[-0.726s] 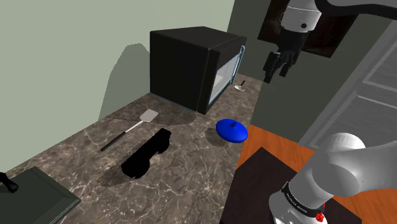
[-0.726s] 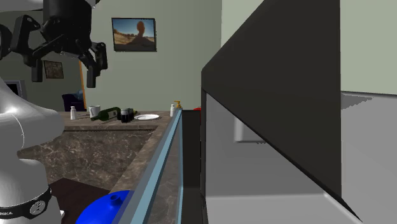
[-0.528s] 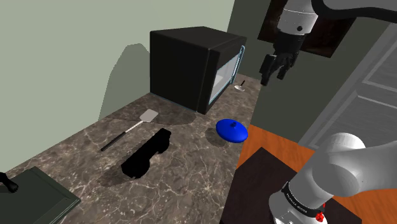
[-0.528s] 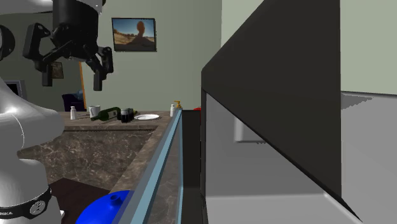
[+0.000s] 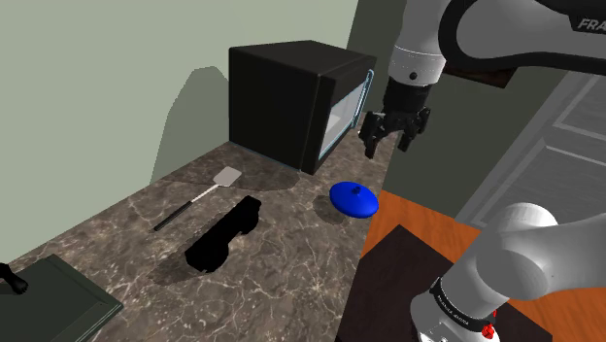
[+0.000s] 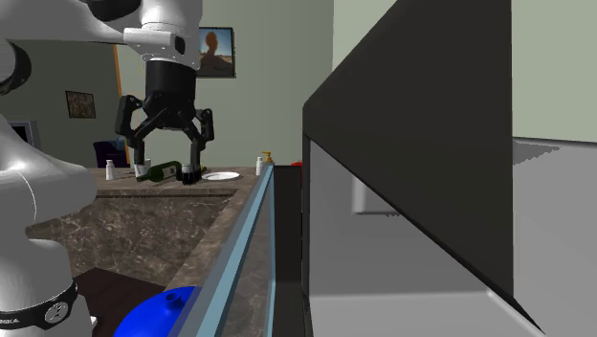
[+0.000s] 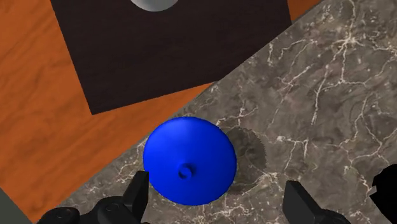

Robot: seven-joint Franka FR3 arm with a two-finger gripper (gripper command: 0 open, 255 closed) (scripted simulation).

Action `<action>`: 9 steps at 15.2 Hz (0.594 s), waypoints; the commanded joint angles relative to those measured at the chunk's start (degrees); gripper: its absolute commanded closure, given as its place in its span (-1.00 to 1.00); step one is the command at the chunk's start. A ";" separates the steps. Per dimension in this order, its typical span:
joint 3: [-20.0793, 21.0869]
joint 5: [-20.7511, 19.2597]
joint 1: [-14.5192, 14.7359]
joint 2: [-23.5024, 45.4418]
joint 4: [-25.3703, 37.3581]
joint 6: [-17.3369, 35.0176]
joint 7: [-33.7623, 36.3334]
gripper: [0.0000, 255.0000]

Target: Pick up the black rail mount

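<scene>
The black rail mount (image 5: 225, 233) lies flat on the marble counter (image 5: 282, 282), a long dark block near the counter's middle. My gripper (image 5: 387, 148) hangs open in the air well to the shoulder view's right of it, high above the counter's edge, with nothing between its fingers. In the second exterior view the gripper (image 6: 165, 174) points down with its fingers (image 6: 137, 170) spread wide. In the wrist view the gripper (image 7: 218, 198) looks down on a blue lid (image 7: 189, 160), which lies on the counter far below the fingertips.
A black microwave-like box (image 5: 291, 97) stands at the counter's back. A spatula (image 5: 199, 194) lies beside the rail mount, and the blue lid (image 5: 354, 199) near the counter's edge. A dark tray (image 5: 58, 301) sits at the near left. The dark stand (image 5: 408, 272) rests on orange floor.
The gripper has come down and moved to the shoulder view's left, from up by the wall to over the blue lid. It stayed open. The rail mount has not moved.
</scene>
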 commanded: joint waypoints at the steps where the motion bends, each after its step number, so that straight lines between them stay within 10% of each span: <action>1: 2.66 2.22 -0.23 1.33 -0.66 1.96 4.83 -1.00; 9: 14.17 8.78 -2.11 11.29 0.48 11.53 23.51 -1.00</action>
